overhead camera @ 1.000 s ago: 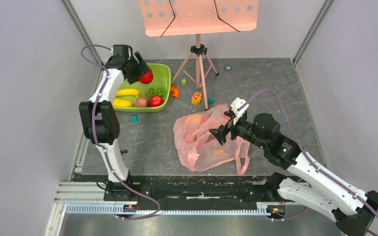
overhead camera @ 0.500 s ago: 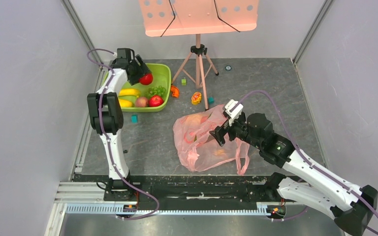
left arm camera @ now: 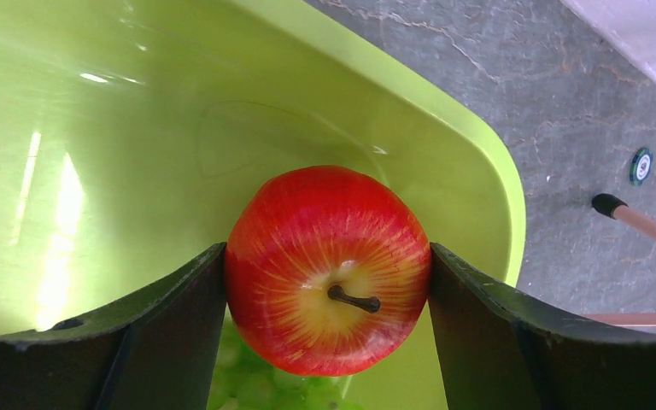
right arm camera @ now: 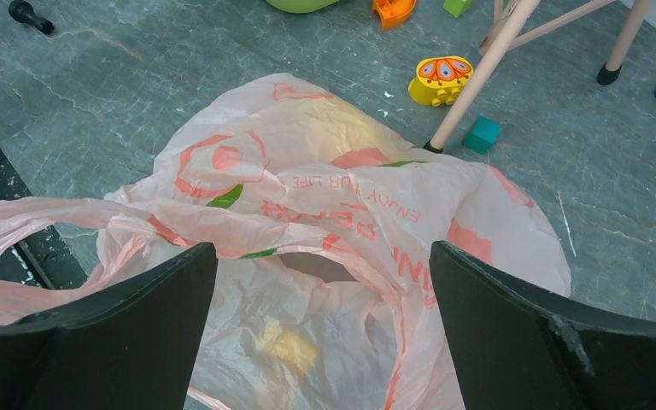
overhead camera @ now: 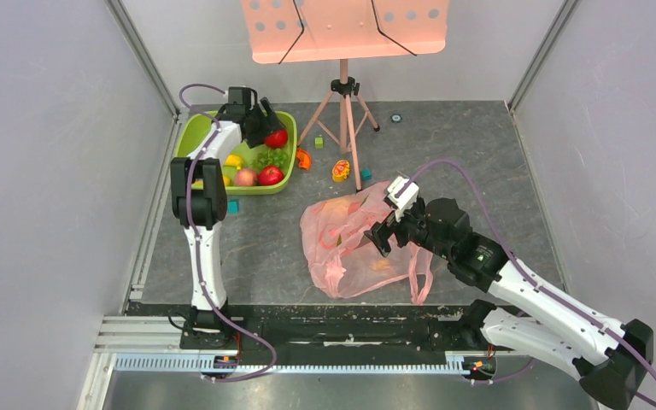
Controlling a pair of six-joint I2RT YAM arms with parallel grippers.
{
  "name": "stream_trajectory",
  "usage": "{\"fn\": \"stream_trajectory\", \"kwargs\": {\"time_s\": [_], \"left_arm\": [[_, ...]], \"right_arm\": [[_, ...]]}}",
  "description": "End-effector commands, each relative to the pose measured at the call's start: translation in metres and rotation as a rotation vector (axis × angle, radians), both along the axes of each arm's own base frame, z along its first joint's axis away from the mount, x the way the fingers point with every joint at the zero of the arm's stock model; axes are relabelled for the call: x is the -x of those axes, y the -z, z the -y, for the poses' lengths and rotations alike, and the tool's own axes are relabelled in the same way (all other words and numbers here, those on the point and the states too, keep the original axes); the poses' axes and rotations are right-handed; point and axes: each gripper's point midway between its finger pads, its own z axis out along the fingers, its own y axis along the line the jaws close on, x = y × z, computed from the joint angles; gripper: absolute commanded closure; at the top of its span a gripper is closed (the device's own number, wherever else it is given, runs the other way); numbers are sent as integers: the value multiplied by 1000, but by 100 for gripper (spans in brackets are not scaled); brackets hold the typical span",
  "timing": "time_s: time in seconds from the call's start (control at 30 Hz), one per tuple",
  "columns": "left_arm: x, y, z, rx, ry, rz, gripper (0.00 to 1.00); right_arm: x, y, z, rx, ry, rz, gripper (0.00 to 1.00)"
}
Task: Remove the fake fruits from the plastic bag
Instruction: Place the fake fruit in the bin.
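Note:
My left gripper (overhead camera: 269,132) is shut on a red apple (left arm camera: 329,269), held over the lime-green basin (overhead camera: 288,124); the apple also shows in the top view (overhead camera: 276,138). The basin holds a yellow banana shape (overhead camera: 233,161), a pinkish peach (overhead camera: 246,177), another red apple (overhead camera: 270,176) and green grapes (overhead camera: 270,159). The pink plastic bag (overhead camera: 350,243) lies crumpled mid-table. My right gripper (overhead camera: 378,237) is open above the bag's mouth (right arm camera: 325,265). A yellowish shape (right arm camera: 295,346) shows through the bag's film.
A music stand's tripod (overhead camera: 344,111) stands behind the bag, one leg (right arm camera: 478,73) touching down at its far edge. An orange piece (overhead camera: 304,159), a yellow-orange toy (overhead camera: 341,170), teal cubes (overhead camera: 366,174) and a green cube (overhead camera: 319,142) lie around. Walls close both sides.
My left gripper has carried the red apple to the right, over the basin's far right part. My right gripper has lowered slightly over the bag, still open.

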Motion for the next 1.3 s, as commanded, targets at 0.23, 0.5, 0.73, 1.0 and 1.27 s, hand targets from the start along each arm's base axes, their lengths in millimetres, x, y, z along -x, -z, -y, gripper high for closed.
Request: {"fn": "stream_trajectory", "kwargs": {"time_s": [0.23,0.5,0.73,1.0,1.27], "left_arm": [[-15,-16,6,-18,43,69,21],[-13,-13,8,-11,57,58,9],[-10,-11,8,-15,63,42,7],[-8,-34,2,-37,47,66,2],[1,-99,-3,-45,35,156,0]], "right_arm": [[-2,-8,3,-9,10,37,2],[-2,-13,7,-11,27,43,2],[0,-17,11,-12,34,44,2],[3,-28,15,-28,41,59,2],[9,-37,23,-36,42,86,2]]}}
